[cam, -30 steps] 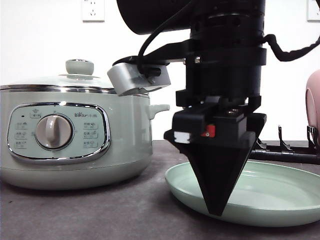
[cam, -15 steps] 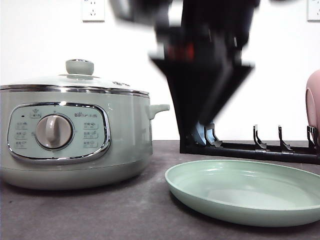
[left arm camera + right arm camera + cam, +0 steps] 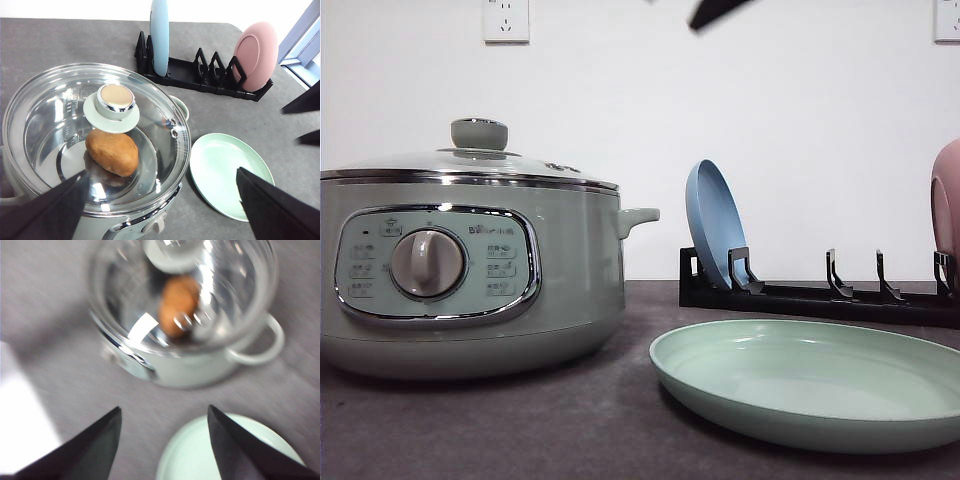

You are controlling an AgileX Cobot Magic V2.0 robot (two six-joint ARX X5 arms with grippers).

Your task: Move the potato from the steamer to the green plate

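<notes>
White wall with a socket behind a dark grey tabletop, evenly lit.

The steamer carries a brand mark on its control panel, to the right of the dial: "Bear" followed by small characters too fine to read. The icon labels around the dial are illegible.

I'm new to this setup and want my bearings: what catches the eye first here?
First the steamer on the left of the table, its glass lid on, with the potato visible inside through it. Next the empty green plate lying flat to its right. Behind that, a black rack holds a blue plate and a pink plate on edge.
</notes>
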